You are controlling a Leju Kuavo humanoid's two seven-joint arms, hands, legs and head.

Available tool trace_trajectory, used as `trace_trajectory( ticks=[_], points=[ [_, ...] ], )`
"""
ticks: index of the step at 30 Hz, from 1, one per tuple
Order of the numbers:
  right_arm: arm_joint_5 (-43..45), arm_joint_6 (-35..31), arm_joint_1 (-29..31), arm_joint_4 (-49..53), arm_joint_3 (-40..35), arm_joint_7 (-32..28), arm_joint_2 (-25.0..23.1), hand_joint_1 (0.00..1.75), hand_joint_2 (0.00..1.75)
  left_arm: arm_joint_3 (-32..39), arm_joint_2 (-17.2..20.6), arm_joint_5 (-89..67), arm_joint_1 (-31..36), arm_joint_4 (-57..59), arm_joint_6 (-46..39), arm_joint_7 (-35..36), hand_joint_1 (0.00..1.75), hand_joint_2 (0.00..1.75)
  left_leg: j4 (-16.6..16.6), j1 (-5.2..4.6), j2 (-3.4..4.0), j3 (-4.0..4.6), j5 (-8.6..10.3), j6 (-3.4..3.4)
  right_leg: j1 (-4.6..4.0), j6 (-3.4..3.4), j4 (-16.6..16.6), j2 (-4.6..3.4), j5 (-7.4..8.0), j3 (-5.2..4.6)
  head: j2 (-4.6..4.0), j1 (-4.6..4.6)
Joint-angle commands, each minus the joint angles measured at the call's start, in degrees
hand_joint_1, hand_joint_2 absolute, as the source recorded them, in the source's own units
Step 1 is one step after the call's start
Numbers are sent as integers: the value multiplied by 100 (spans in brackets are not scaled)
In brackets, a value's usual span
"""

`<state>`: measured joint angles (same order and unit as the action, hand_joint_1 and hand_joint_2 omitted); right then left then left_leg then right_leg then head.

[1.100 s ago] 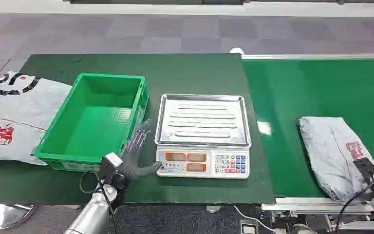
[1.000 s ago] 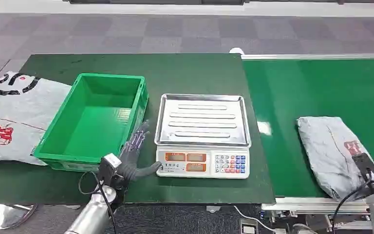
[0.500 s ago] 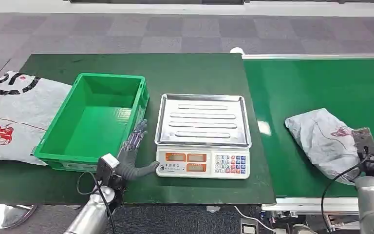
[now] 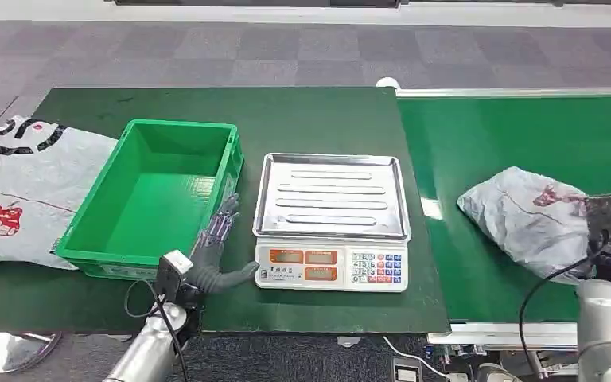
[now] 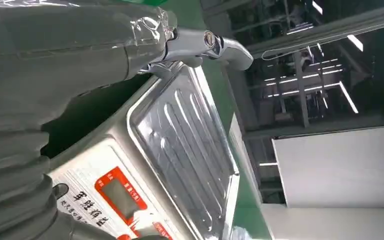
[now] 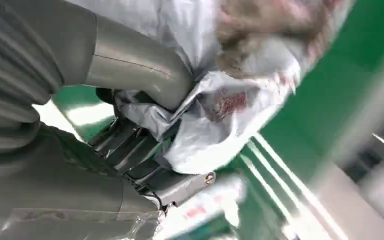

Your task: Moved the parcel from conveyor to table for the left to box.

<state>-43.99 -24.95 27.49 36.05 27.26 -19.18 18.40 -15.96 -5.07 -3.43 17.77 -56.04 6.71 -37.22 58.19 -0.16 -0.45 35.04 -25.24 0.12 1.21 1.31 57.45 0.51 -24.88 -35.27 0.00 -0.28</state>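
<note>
Right hand: the right hand [image 6: 130,150] is closed on a crumpled grey plastic parcel with red print [image 4: 525,219], the thick grey thumb [image 6: 135,67] pressed into the film from one side and the darker fingers [image 6: 130,155] clamped from the other.
Parcel: the bag is seen at the near part of the green conveyor belt [image 4: 493,135], bunched up in the grasp.
Left hand: the left hand [image 4: 216,253] is held with fingers spread and nothing in it, between the green plastic crate [image 4: 155,199] and the scale.
Scale: a silver electronic scale with a ribbed steel tray [image 4: 332,219] is set on the dark green table [image 4: 302,119], just beside the crate.
Far left: a flat white printed bag [image 4: 20,187] is laid at the table's edge.
</note>
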Motion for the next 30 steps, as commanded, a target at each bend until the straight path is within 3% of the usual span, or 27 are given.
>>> trace_trajectory(
  ticks=[1, 5, 7, 13, 15, 16, 21, 23, 27, 30],
  points=[
    [1305, -169, -842, 3447, 246, -1585, -1256, 175, 175, -75, 15, -17, 292, 269, 4, -278, 0, 175, -6, 5, 13, -9, -4, -7, -5, -9, -5, -14, 0, 4, 0, 0],
    [1289, -319, -567, 4078, -460, -1756, -1457, 175, 175, -205, -11, -24, 419, 402, -35, -278, 0, 175, -3, 4, 38, -17, -13, -13, -5, -18, 3, -41, -3, 2, 0, 0],
    [826, -749, 235, 3537, -1130, -1760, -1360, 175, 175, -213, -50, 52, 494, 441, -27, -278, 0, 175, 3, 0, 57, -10, -14, -12, -1, -17, 14, -60, 1, -12, 0, 0],
    [63, -619, 2104, 2154, -2456, -1232, -1469, 175, 175, -275, -99, 95, 627, 544, 20, -278, 0, 175, 13, -5, 147, -5, -11, -14, 5, -21, 23, -148, 36, -44, 0, 0],
    [63, -522, 2449, 1872, -2745, -1209, -1520, 175, 175, -273, -126, 130, 654, 555, 52, -278, 0, 175, 5, -12, 98, 8, 3, -10, 13, -15, 24, -105, 32, -37, 0, 0],
    [63, -478, 2552, 1800, -2822, -1207, -1541, 175, 175, -269, -133, 146, 666, 558, 74, -278, 0, 175, 6, -6, 111, 8, 10, -15, 7, -22, 21, -118, 40, -45, 0, 0],
    [57, -455, 2653, 1766, -2903, -1194, -1588, 175, 175, -273, -138, 149, 679, 565, 95, -278, 0, 175, -2, 0, 50, 7, 35, -18, -1, -21, 11, -54, 39, -32, 0, -2],
    [170, -12, 3151, 1472, -3256, -1187, -1676, 175, 175, -324, -155, 132, 699, 554, 143, -278, 0, 175, 1, 0, 53, 11, 33, -18, 0, -19, 16, -60, 38, -38, 0, 0],
    [255, 833, 4210, 926, -3746, -580, -2154, 175, 175, -394, -265, 123, 762, 652, 203, -278, 0, 175, 11, -7, 72, 27, 28, -18, 8, -20, 33, -82, 39, -58, 0, 0],
    [865, 2169, 4812, 160, -3896, -227, -2654, 175, 175, -452, -313, 146, 665, 651, 274, -278, 0, 175, 5, -9, 72, 25, 32, -20, 9, -20, 31, -81, 39, -60, 0, 0]
  ],
)
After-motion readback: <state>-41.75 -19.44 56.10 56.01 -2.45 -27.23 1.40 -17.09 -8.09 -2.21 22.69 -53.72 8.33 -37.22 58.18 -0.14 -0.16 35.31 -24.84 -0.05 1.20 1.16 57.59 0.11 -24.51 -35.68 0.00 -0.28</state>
